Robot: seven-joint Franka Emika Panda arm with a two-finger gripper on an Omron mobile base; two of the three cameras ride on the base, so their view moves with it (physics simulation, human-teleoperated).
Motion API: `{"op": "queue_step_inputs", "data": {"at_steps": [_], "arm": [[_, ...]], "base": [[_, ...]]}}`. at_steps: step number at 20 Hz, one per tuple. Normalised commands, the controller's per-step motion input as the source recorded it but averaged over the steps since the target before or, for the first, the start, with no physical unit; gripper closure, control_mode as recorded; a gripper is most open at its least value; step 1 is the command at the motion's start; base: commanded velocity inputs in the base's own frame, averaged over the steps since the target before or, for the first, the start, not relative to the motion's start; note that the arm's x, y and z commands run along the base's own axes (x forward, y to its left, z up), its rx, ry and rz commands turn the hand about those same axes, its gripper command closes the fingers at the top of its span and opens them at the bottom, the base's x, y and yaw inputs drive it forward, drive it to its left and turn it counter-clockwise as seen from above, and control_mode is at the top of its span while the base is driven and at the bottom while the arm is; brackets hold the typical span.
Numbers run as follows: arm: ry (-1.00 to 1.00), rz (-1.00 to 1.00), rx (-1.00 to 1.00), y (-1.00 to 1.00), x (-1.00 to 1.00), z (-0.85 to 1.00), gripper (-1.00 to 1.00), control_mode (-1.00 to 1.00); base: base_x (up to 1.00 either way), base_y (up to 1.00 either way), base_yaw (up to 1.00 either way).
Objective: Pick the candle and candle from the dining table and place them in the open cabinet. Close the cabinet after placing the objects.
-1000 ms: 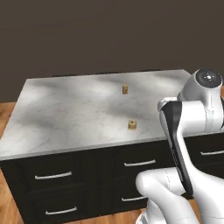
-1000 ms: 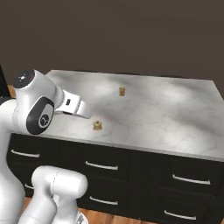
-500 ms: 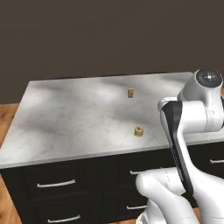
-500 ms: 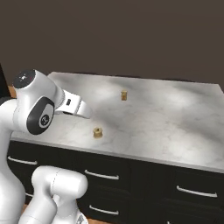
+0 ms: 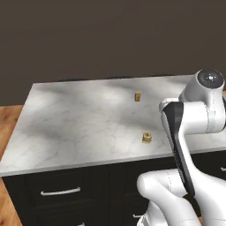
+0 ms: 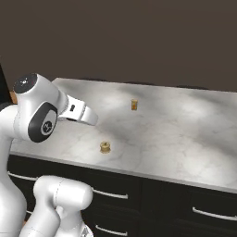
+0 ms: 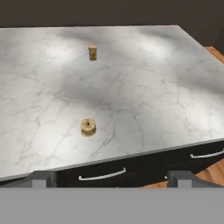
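Observation:
Two small candles stand apart on the marble dining table (image 5: 79, 119) (image 6: 185, 129) (image 7: 153, 87). The nearer candle (image 5: 146, 137) (image 6: 105, 147) (image 7: 88, 126) is low with a round brass-coloured base and sits close to the table's front edge. Farther back stands the other candle (image 5: 137, 96) (image 6: 134, 104) (image 7: 92, 52), short and upright. My gripper (image 6: 91, 118) (image 7: 111, 178) hangs open and empty in front of the table's near edge, above it and short of the nearer candle. The cabinet is out of view.
Black drawer fronts with silver handles (image 5: 59, 192) (image 6: 109, 194) (image 7: 103, 176) run below the tabletop. Wooden floor (image 5: 6, 119) (image 7: 214, 52) shows past the table's ends. A dark wall (image 6: 139, 37) stands behind the table.
The whole picture has shifted down: the base has driven nearer the table, so the candles sit lower and larger in both base views. The arm keeps its pose and the gripper stays open.

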Motion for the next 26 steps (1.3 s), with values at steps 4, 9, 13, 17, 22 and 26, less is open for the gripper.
{"op": "queue_step_inputs", "data": {"at_steps": [4,9,13,17,22,26], "arm": [[0.00,0.00,0.00,0.00,0.00,0.00,-1.00,1.00],[0.00,0.00,0.00,0.00,0.00,0.00,-1.00,1.00],[0.00,0.00,0.00,0.00,0.00,0.00,-1.00,1.00],[0.00,0.00,0.00,0.00,0.00,0.00,-1.00,1.00],[0.00,0.00,0.00,0.00,0.00,0.00,-1.00,1.00],[0.00,0.00,0.00,0.00,0.00,0.00,-1.00,1.00]], "base": [[0.32,0.17,0.04],[0.26,0.15,0.04],[0.26,0.14,0.03],[0.35,0.15,0.03],[0.38,0.17,0.02],[0.32,0.21,0.00]]}}
